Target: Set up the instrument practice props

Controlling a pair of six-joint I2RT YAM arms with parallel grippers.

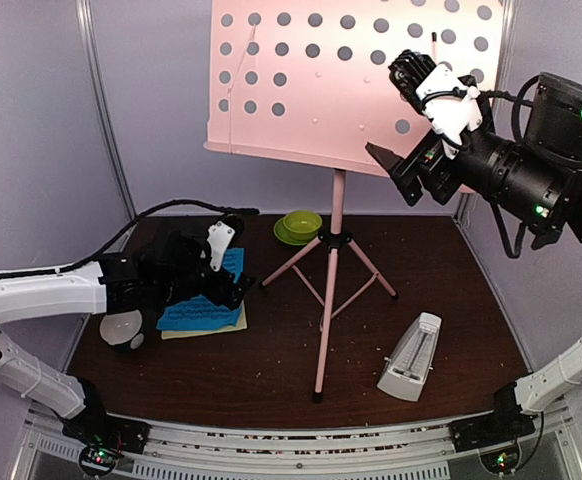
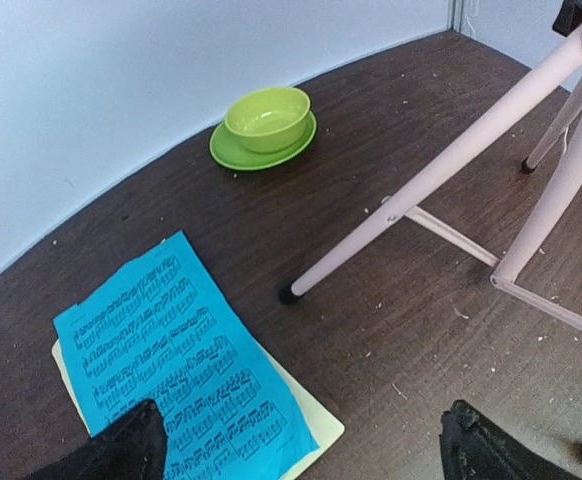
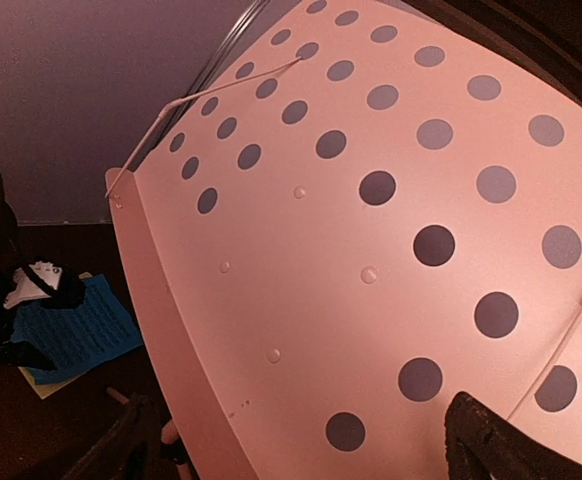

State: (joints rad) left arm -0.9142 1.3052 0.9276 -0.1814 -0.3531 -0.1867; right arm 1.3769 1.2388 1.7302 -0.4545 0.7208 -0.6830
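The pink music stand (image 1: 329,300) stands mid-table on its tripod, with its perforated desk (image 1: 311,80) tilted up top. My right gripper (image 1: 396,168) is open at the desk's lower right edge; in the right wrist view (image 3: 291,445) one finger sits below the lip and one in front of the desk (image 3: 371,230). A blue music sheet (image 1: 193,314) lies on a pale-yellow one (image 1: 207,331) at the left. My left gripper (image 1: 233,268) hovers open over their near right corner (image 2: 301,455); the blue sheet (image 2: 171,350) and yellow sheet (image 2: 319,422) lie flat. The white metronome (image 1: 411,358) stands at the front right.
A green cup and saucer (image 1: 299,226) sit at the back behind the stand, also in the left wrist view (image 2: 265,125). A small white bowl (image 1: 121,327) sits under my left arm. The tripod legs (image 2: 441,170) spread right of the sheets. Grey walls close three sides.
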